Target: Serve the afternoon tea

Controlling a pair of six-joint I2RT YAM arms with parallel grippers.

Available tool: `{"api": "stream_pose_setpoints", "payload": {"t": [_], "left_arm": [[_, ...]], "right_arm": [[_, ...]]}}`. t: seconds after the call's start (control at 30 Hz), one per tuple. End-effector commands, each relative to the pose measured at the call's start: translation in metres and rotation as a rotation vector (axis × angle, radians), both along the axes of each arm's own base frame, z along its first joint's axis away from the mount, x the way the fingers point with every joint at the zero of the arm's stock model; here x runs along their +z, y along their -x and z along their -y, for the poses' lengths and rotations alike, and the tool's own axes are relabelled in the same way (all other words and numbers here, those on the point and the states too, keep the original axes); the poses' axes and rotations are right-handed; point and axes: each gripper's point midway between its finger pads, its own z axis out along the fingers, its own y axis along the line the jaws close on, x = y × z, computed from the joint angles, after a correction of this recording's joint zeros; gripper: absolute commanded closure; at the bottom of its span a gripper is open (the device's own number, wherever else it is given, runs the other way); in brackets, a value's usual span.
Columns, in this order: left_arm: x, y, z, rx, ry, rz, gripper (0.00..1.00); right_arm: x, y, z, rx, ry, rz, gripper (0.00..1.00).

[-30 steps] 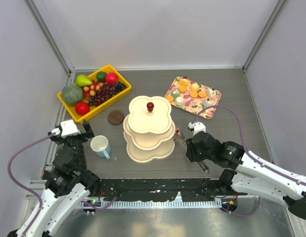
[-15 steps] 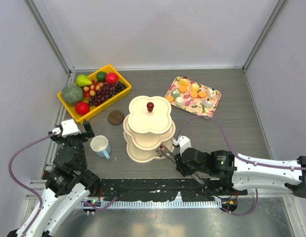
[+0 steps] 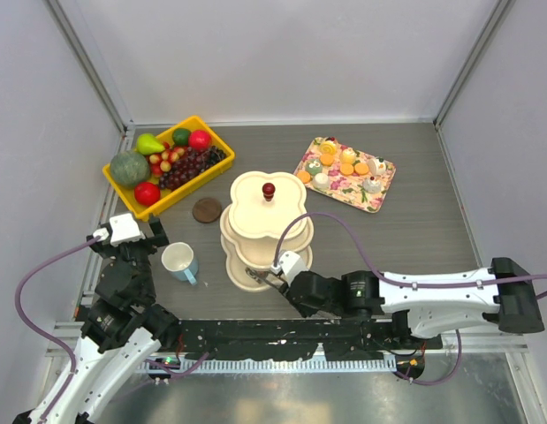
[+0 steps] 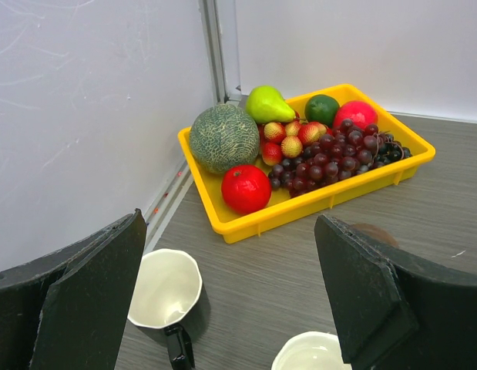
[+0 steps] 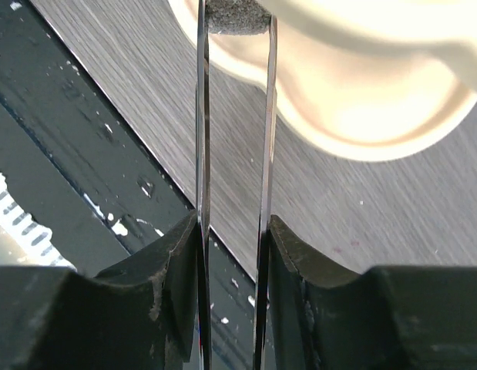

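Note:
The cream three-tier stand [image 3: 267,228] with a red knob stands mid-table; its bottom tier shows in the right wrist view [image 5: 361,92]. My right gripper [image 3: 295,284] [image 5: 233,231] is shut on metal tongs [image 5: 201,116], whose tips pinch a small dark grey piece [image 5: 236,17] at the bottom tier's front edge. Small pastries and orange biscuits [image 3: 344,163] lie on the floral tray. The pale blue mug [image 3: 179,261] [image 4: 311,354] stands left of the stand. My left gripper [image 3: 154,234] [image 4: 232,285] is open above a dark mug [image 4: 165,289], which is hidden in the top view.
The yellow bin of fruit [image 3: 123,188] [image 4: 315,208] sits at the back left. The floral tray [image 3: 383,187] sits at the back right. A brown disc [image 3: 207,209] lies between the bin and the stand. Walls enclose the table on three sides.
My right arm has swung left along the front of the stand, bringing the tongs from the stand's right side to its front-left edge. The left arm has not moved.

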Motion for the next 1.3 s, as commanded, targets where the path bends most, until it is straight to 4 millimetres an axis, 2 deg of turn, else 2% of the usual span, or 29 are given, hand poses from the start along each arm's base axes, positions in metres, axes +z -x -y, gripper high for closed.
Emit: {"api": "stream_pose_setpoints", "payload": {"t": [0.0, 0.27, 0.5, 0.77, 0.93, 1.1, 1.27], "left_arm": [[0.008, 0.0, -0.001, 0.004, 0.028, 0.04, 0.01], [0.008, 0.0, 0.0, -0.001, 0.032, 0.042, 0.01], [0.008, 0.001, 0.0, -0.002, 0.033, 0.043, 0.01], [0.009, 0.001, 0.0, -0.006, 0.036, 0.045, 0.01], [0.009, 0.001, 0.0, -0.006, 0.038, 0.046, 0.01], [0.009, 0.002, 0.0, -0.007, 0.039, 0.047, 0.01], [0.009, 0.002, -0.002, -0.001, 0.041, 0.05, 0.01]], "right_arm": [[0.036, -0.015, -0.041, 0.032, -0.098, 0.126, 0.72], [0.023, -0.033, -0.063, 0.006, -0.01, 0.258, 0.71], [0.018, -0.054, -0.067, -0.093, 0.013, 0.359, 0.71], [-0.001, -0.061, -0.08, -0.107, 0.085, 0.385, 0.67], [-0.009, -0.068, -0.079, -0.141, 0.118, 0.399, 0.66], [-0.016, -0.068, -0.078, -0.14, 0.155, 0.394, 0.54], [-0.01, -0.067, -0.076, -0.14, 0.138, 0.383, 0.47]]}}
